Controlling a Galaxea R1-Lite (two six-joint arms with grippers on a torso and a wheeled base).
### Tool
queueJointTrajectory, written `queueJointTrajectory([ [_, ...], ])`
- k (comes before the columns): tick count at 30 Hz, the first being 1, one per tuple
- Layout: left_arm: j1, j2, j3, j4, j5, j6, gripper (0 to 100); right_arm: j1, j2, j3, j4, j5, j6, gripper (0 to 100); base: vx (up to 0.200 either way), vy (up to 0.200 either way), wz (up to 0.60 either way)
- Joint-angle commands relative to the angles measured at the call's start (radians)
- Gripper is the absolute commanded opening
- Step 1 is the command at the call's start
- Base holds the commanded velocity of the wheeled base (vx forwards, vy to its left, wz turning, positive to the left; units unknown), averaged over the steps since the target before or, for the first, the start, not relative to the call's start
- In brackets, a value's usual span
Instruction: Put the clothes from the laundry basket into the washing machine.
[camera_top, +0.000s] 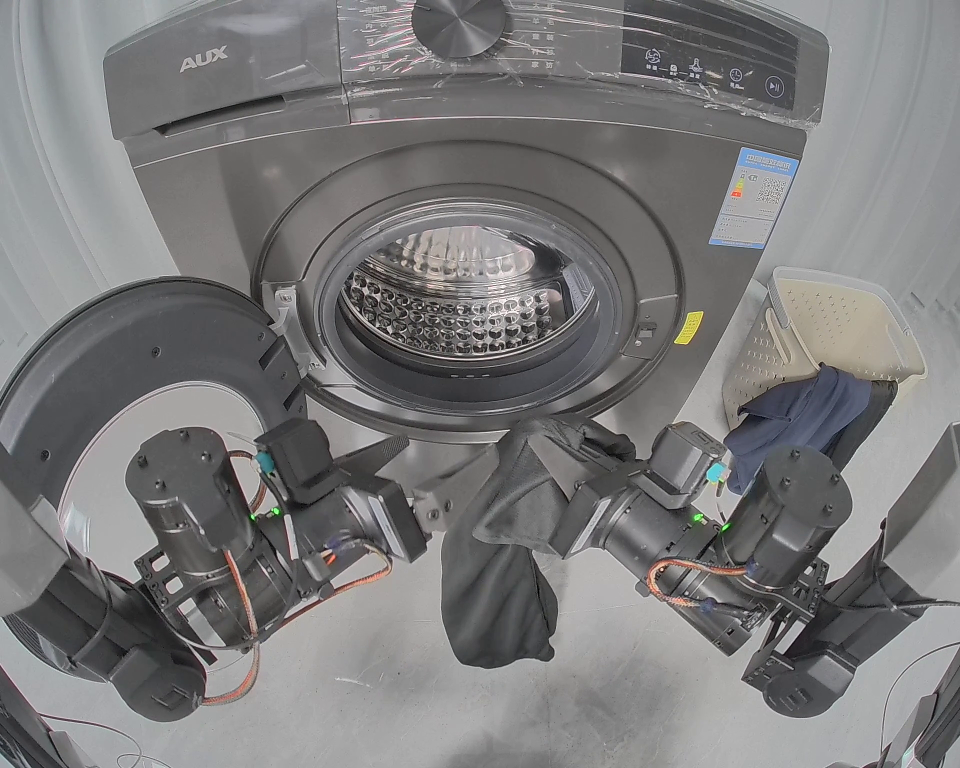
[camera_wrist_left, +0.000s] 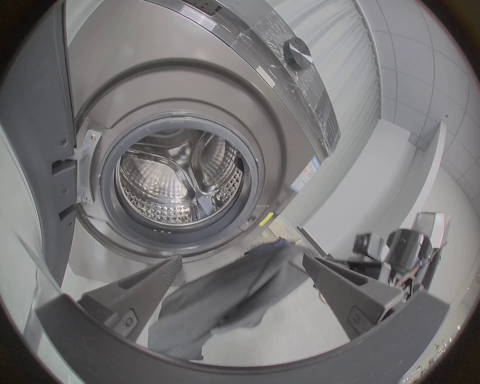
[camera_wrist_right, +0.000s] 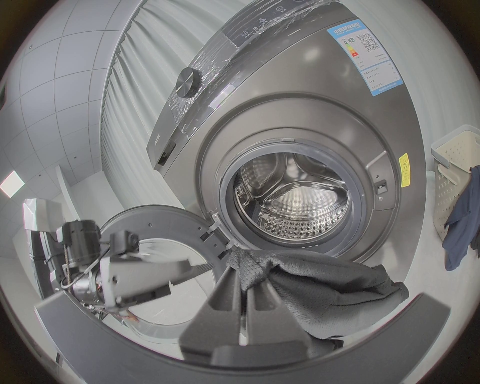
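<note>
Head view shows the washing machine (camera_top: 600, 170) with its door (camera_top: 130, 350) swung wide to the robot's left, so the round drum (camera_top: 450, 300) is ready for clothes. The right gripper (camera_wrist_right: 244, 280) is pinched tight on a dark grey cloth (camera_top: 497, 590). It holds the cloth just in front of the hole and a bit below it, and most of the cloth hangs down toward the floor. I think the next job is to lift it up and push it inside. The left gripper (camera_wrist_left: 241, 261) is spread wide with nothing in it, just beside the cloth, maybe to help. A blue cloth (camera_top: 800, 415) hangs over the laundry basket (camera_top: 850, 320), which stands on the machine's right.
</note>
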Motion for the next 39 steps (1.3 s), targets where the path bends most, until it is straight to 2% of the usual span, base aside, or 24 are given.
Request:
queueJointTrajectory([
  [1, -0.031, -0.007, 0.069, -0.001, -0.024, 0.026, 100, -0.007, 0.007, -0.023, 0.003, -0.003, -0.001, 0, 0.000, 0.000, 0.00],
  [4, -0.045, 0.006, 0.100, 0.000, -0.047, 0.058, 100, -0.006, 0.007, -0.035, 0.006, -0.003, -0.001, 0, 0.000, 0.000, 0.00],
  [5, -0.045, 0.006, 0.100, 0.000, -0.047, 0.058, 100, -0.006, 0.007, -0.035, 0.006, -0.003, -0.001, 0, 0.000, 0.000, 0.00],
  [7, -0.057, 0.045, 0.106, -0.001, -0.050, 0.097, 100, -0.001, 0.005, -0.043, 0.010, -0.008, -0.001, 0, 0.000, 0.000, 0.00],
  [10, -0.062, 0.088, 0.103, -0.009, -0.052, 0.135, 100, 0.005, 0.005, -0.043, 0.013, -0.008, -0.001, 0, 0.000, 0.000, 0.00],
  [12, -0.062, 0.116, 0.092, -0.012, -0.052, 0.151, 100, 0.009, 0.005, -0.044, 0.012, -0.008, -0.001, 0, 0.000, 0.000, 0.00],
  [21, -0.046, 0.205, 0.000, -0.054, -0.057, 0.149, 100, 0.017, -0.001, -0.040, 0.012, -0.008, -0.001, 0, 0.000, 0.000, 0.00],
  [27, -0.046, 0.257, -0.032, -0.055, -0.077, 0.149, 100, 0.023, -0.001, -0.037, 0.010, -0.008, 0.001, 0, 0.000, 0.000, 0.00],
  [39, -0.045, 0.314, -0.119, -0.093, -0.069, 0.141, 100, 0.028, 0.001, -0.032, 0.004, -0.009, 0.001, 0, 0.000, 0.000, 0.00],
])
